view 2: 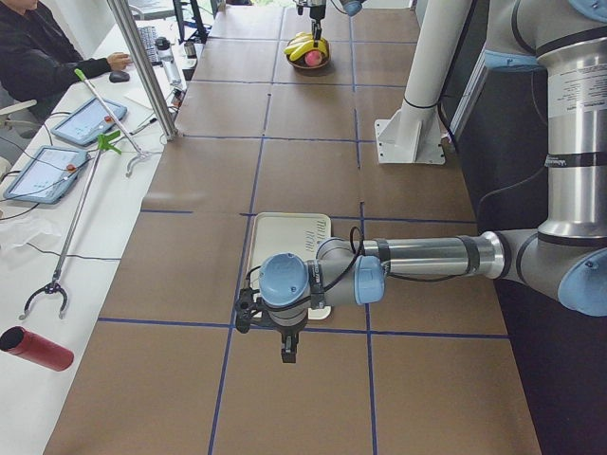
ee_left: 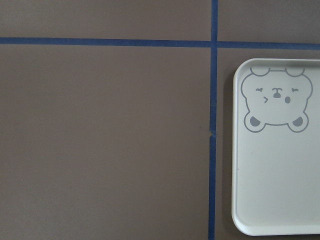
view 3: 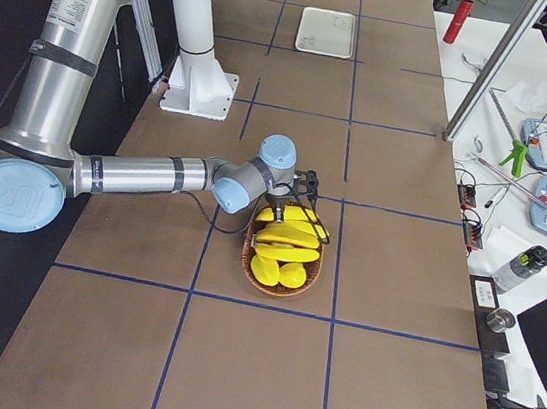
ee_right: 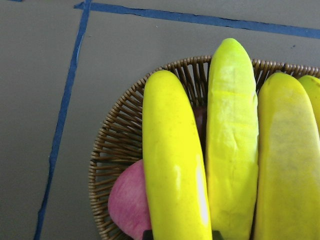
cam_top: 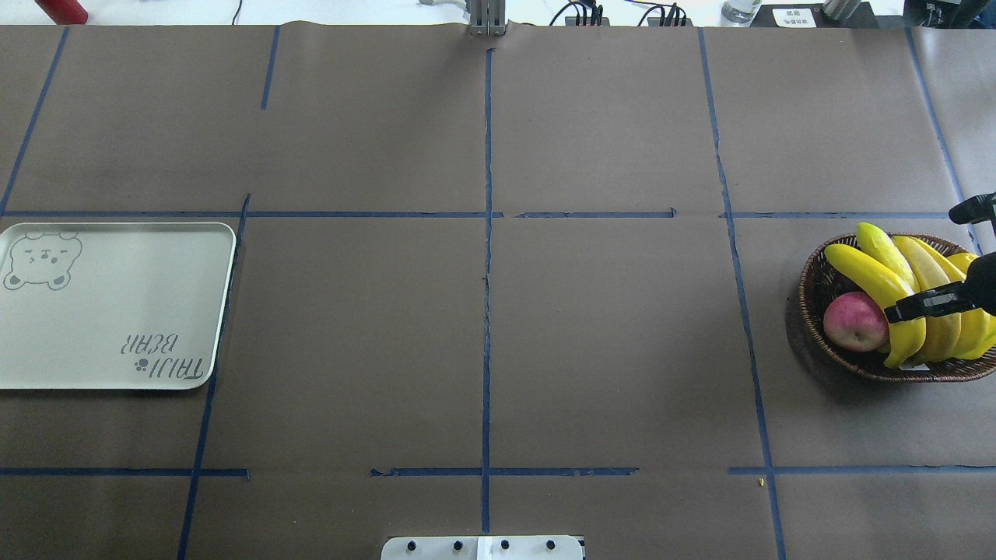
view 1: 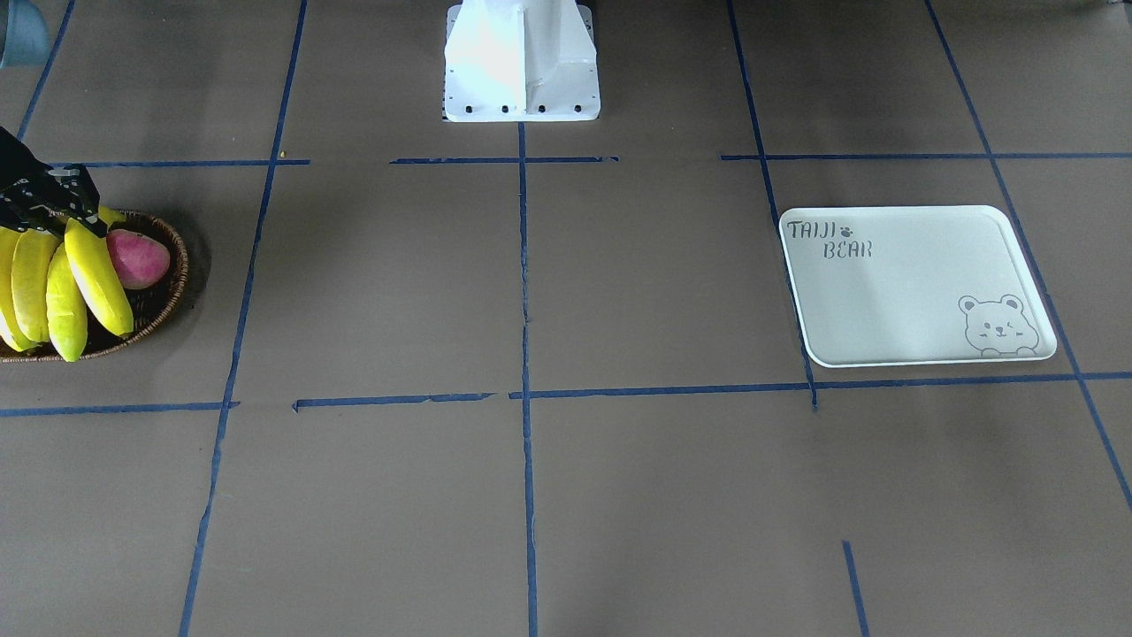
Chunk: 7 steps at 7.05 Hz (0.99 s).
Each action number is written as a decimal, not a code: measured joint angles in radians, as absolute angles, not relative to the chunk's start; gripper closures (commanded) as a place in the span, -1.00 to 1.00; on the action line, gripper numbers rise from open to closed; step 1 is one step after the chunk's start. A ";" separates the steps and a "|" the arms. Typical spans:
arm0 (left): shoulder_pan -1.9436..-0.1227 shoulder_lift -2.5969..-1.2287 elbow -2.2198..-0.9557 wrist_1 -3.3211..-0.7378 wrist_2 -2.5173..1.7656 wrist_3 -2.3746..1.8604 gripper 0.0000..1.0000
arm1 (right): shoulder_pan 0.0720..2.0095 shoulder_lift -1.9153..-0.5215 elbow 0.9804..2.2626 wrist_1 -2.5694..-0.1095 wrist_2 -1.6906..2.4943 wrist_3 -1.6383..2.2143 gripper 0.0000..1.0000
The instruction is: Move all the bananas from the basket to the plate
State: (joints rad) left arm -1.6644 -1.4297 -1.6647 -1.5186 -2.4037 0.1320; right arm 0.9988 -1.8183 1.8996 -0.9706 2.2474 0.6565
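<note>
You had glossy yellow bananas (ee_right: 230, 150) side by side across a brown woven wicker basket (ee_right: 115, 145), a pink-red apple (ee_right: 131, 200) beneath.

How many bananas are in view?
4 bananas, all lying side by side in the basket, next to the apple; none on the plate. Others could be hidden underneath.

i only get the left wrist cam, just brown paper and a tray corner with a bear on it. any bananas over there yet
Observer: No. All the bananas lie in the basket, far across from the plate.
Operator: is the right arm on them
Observer: The right gripper is closing over the bananas. I cannot tell whether it touches one.
Operator: anything else in that basket
Observer: Yes, a red-pink apple lies beside the bananas.
</note>
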 measured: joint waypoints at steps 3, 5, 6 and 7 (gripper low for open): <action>-1.664 -1.433 -1.663 -1.519 -2.404 0.131 -1.00 | 1.068 -1.867 2.006 -0.969 2.265 0.654 0.99; -1.664 -1.439 -1.668 -1.520 -2.405 0.133 -1.00 | 1.131 -1.884 2.053 -0.967 2.298 0.660 0.98; -1.662 -1.442 -1.680 -1.545 -2.407 0.134 -1.00 | 1.144 -1.876 2.062 -0.966 2.318 0.677 0.98; -1.651 -1.445 -1.694 -1.612 -2.410 0.127 -1.00 | 1.148 -1.853 2.065 -0.965 2.329 0.725 0.98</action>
State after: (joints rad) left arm -1.6507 -1.4453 -1.6944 -1.6124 -2.4101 0.1271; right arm 1.1475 -1.8527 2.0648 -0.9654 2.3285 0.7254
